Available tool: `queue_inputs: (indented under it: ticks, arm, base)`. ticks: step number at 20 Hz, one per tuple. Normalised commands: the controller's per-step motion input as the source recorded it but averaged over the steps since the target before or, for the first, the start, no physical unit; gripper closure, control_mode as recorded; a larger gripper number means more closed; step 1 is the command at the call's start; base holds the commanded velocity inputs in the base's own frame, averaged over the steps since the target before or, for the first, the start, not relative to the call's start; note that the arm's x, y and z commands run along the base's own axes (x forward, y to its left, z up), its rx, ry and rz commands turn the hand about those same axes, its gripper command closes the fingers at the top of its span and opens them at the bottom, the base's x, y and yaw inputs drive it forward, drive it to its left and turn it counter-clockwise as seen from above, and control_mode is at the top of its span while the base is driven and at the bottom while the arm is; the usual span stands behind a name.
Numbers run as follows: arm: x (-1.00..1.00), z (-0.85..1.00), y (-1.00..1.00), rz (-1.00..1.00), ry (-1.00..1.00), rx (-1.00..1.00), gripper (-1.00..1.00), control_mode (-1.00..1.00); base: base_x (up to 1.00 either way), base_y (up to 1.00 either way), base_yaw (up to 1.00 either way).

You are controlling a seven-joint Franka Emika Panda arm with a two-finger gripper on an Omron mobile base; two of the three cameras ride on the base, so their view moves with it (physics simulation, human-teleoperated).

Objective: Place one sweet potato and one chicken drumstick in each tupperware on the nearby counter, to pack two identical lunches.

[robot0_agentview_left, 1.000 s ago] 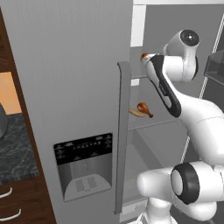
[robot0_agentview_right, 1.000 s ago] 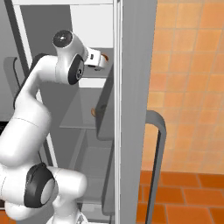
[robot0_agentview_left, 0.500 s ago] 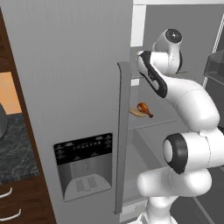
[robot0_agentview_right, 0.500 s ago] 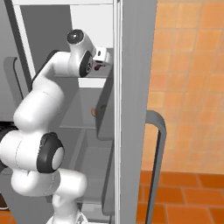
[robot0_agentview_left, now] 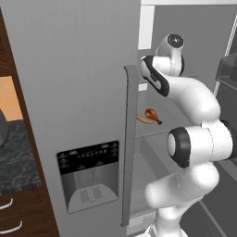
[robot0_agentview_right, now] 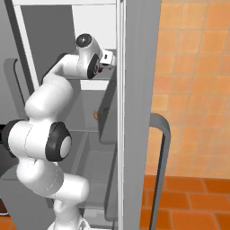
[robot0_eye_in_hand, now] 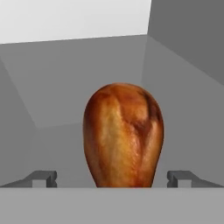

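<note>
In the hand view a glossy brown chicken drumstick lies on a grey fridge shelf, its rounded end toward the camera. My gripper is open, one fingertip on each side of the drumstick, and neither visibly touches it. In the right base view the hand reaches onto an upper fridge shelf. A second drumstick lies on a lower shelf. A strip of the counter shows at the far left. The sweet potato lies beside the second drumstick, and the tupperware is out of view.
The grey fridge door, with its vertical handle and dispenser panel, stands close on the left of the arm. The other open door stands on the right, in front of an orange tiled wall. Dark drawers sit under the counter.
The arm has swung its upper joints and pushed the hand deeper onto the upper fridge shelf. The jaws have stayed wide apart.
</note>
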Motion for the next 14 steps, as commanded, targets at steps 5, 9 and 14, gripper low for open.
queue_inputs:
  ticks: [5, 9, 14]
  arm:
    - [0.03, -0.28, 0.00, 0.00, 0.04, 0.00, 1.00, -1.00]
    - [0.00, 0.00, 0.00, 0.00, 0.00, 0.00, 1.00, -1.00]
    - [-0.67, -0.07, 0.00, 0.00, 0.07, 0.00, 1.00, -1.00]
  base:
    - [0.00, 0.00, 0.00]
    - [0.00, 0.00, 0.00]
    - [0.00, 0.00, 0.00]
